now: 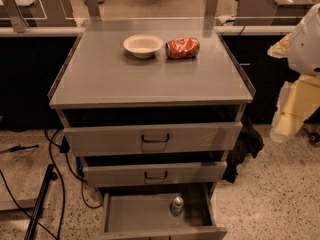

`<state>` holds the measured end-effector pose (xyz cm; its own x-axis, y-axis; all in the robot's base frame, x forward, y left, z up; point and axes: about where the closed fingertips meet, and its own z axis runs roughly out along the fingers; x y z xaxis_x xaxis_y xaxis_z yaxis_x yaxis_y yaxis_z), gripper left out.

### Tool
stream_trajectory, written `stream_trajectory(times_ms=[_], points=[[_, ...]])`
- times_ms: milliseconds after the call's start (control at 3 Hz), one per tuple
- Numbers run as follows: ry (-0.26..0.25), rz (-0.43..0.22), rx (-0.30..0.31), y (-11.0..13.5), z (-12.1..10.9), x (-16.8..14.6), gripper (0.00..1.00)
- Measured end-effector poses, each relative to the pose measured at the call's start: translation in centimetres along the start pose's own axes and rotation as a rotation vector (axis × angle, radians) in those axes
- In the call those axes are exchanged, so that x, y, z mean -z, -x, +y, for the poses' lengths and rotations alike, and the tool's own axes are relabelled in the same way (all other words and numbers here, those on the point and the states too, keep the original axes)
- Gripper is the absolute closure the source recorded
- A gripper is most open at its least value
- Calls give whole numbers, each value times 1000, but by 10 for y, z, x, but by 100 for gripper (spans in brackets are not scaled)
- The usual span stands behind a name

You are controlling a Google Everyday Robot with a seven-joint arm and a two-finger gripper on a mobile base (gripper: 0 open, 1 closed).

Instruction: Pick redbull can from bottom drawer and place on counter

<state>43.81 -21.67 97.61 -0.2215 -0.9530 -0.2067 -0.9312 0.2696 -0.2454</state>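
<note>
While jaws hover at right, redbull can (177,205) stands in bottom drawer (135,215).

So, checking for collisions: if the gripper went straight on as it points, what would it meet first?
The gripper, at the right edge beside the cabinet, seems to point down and left: probably the floor first, clear of the redbull can. Depth is unclear.
</note>
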Motion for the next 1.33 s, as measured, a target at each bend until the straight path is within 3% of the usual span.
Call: stream_trajectory(times_ms=[333, 1000, 1333], points=[[0, 0, 0, 0, 0, 0, 1], [-10, -25, -35, -7, 3, -17, 46], [-3, -71, -104, -15, 11, -60, 70]])
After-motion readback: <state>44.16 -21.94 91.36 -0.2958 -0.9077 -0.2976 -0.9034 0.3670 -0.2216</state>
